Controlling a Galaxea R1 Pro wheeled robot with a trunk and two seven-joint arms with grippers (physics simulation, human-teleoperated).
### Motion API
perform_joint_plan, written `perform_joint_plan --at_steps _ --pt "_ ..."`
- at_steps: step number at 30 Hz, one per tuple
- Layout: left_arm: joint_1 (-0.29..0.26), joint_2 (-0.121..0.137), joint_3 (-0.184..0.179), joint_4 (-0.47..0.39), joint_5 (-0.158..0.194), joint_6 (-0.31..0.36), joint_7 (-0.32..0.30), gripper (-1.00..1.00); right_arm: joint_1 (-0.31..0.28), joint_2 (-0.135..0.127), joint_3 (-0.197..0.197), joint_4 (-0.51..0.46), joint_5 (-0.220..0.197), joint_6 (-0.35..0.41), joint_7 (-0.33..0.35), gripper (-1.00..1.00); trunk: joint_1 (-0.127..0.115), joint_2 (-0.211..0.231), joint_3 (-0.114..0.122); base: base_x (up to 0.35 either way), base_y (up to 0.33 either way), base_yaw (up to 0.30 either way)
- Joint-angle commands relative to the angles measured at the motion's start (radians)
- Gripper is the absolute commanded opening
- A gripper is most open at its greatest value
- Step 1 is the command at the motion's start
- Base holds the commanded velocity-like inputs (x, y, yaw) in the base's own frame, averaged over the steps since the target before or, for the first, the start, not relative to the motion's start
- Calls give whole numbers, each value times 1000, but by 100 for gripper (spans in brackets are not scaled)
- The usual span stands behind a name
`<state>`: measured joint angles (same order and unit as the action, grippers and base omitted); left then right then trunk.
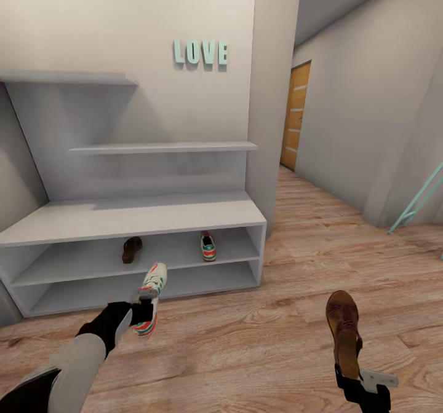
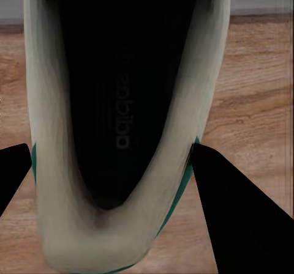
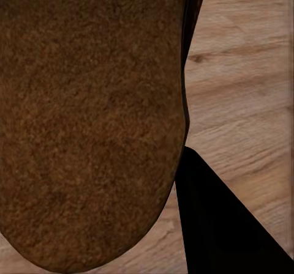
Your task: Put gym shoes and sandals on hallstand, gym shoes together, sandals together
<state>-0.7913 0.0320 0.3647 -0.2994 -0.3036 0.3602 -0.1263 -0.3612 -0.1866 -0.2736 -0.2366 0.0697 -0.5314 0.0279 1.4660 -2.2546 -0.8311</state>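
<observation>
Left hand (image 1: 143,312) clamped on sneaker (image 1: 151,297); right hand (image 1: 357,383) clamped on sandal (image 1: 343,330), both just before shoe rack (image 1: 132,217). Second sneaker (image 1: 208,246), second sandal (image 1: 131,249) well apart on rack's upper tier. Risk: heel-only grip, shoe swings, clips shelf edge, drops to floor (image 1: 258,339).

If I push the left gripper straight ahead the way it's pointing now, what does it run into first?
Probably the shoe rack. The left gripper holds a sneaker toe-forward toward the open middle tier, between the sandal and the other sneaker there. Depth is unclear; the toe may enter or clip the shelf edge.
</observation>
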Motion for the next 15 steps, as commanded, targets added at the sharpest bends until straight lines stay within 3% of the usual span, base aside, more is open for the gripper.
perform_joint_plan --at_steps 1,6,15 --pt "-12 -2 4 -1 -16 21 -9 -100 -1 0 -9 1 5 -2 4 -100 0 0 -1 0 0 0" --pt "-60 -6 -11 -3 -15 100 -9 -100 -1 0 -13 -1 4 -1 8 -100 0 0 -1 0 0 0" --pt "-57 -5 -12 -5 -17 111 -7 -100 -1 0 -13 -3 5 0 10 -100 0 0 -1 0 0 0"
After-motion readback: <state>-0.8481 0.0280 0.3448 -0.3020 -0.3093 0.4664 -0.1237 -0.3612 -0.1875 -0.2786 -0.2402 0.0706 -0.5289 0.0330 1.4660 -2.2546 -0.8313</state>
